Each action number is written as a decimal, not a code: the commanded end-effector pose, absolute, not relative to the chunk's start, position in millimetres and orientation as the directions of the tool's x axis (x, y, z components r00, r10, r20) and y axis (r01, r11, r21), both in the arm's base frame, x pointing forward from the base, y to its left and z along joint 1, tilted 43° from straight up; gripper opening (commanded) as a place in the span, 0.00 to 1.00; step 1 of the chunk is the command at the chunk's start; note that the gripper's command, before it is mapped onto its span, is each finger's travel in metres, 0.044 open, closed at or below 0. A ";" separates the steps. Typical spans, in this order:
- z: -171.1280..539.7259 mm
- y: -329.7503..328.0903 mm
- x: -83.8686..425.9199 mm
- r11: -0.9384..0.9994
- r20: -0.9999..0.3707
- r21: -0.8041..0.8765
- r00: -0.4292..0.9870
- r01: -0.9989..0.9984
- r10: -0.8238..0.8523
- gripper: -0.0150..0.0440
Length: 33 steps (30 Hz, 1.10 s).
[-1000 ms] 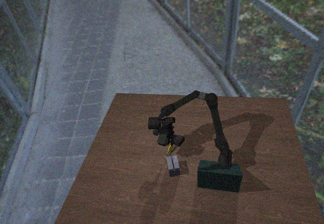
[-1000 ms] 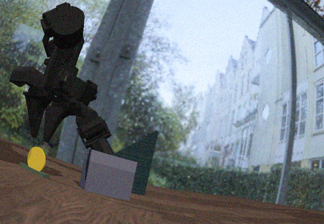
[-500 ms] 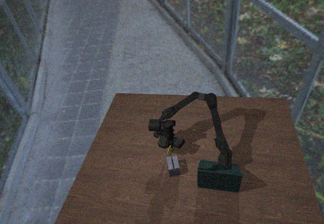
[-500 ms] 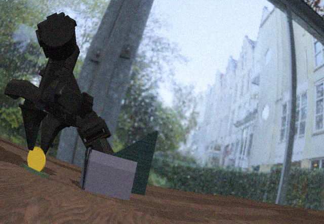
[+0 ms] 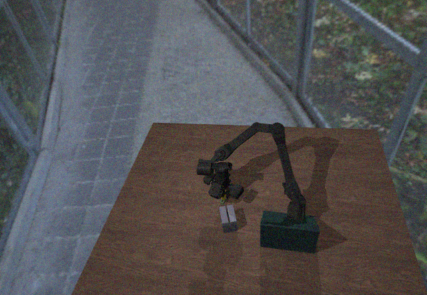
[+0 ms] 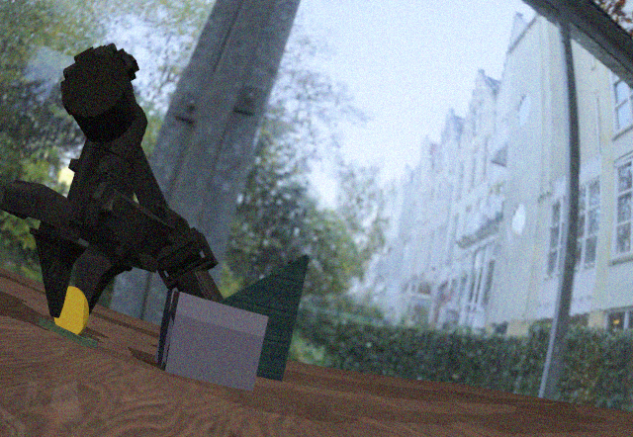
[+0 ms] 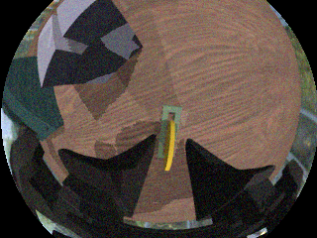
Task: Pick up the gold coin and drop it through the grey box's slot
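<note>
The gold coin point(image 5: 224, 199) point(image 6: 76, 305) point(image 7: 172, 144) stands on edge in the low green holder point(image 6: 89, 341) point(image 7: 161, 145). My gripper point(image 6: 72, 313) point(image 7: 170, 141) is partly open and points down, with its fingertips low on either side of the coin. In the wrist view a gap shows between the coin and each finger; the coin is nearer the right one. The closed grey box point(image 5: 230, 226) point(image 6: 215, 345) point(image 7: 91, 64) stands close to the holder. The slot in its lid shows in the top view. The coin's upper part is partly hidden by the gripper there.
The dark-green base block point(image 5: 289, 238) point(image 6: 281, 330) point(image 7: 30, 94) of the arm stands beyond the grey box, to its right in the top view. Everything stands on the brown wooden table point(image 5: 155, 250). The arm's shadow falls across it.
</note>
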<state>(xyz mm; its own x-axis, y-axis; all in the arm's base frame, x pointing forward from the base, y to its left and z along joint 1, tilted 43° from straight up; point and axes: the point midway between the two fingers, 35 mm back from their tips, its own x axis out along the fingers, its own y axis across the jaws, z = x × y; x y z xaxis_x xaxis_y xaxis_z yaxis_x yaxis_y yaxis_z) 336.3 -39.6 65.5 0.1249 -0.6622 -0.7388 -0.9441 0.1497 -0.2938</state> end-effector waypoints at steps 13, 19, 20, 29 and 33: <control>60.8 -43.5 334.6 0.147 -0.736 -0.284 0.117 -0.948 -0.666 0.25; 63.4 -40.8 334.7 0.147 -0.737 -0.283 0.117 -0.948 -0.666 0.25; 65.1 -38.9 334.8 0.147 -0.737 -0.283 0.117 -0.948 -0.665 0.25; 81.1 -22.7 334.6 0.148 -0.740 -0.282 0.117 -0.948 -0.663 0.25; 88.5 -15.6 333.9 0.148 -0.740 -0.282 0.117 -0.948 -0.662 0.25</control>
<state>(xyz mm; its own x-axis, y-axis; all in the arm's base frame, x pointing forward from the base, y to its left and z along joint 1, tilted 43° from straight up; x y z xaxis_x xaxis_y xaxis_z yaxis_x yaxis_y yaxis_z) 333.8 -19.5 83.4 0.1164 -0.6649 -0.7378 -0.9501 0.1420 -0.2779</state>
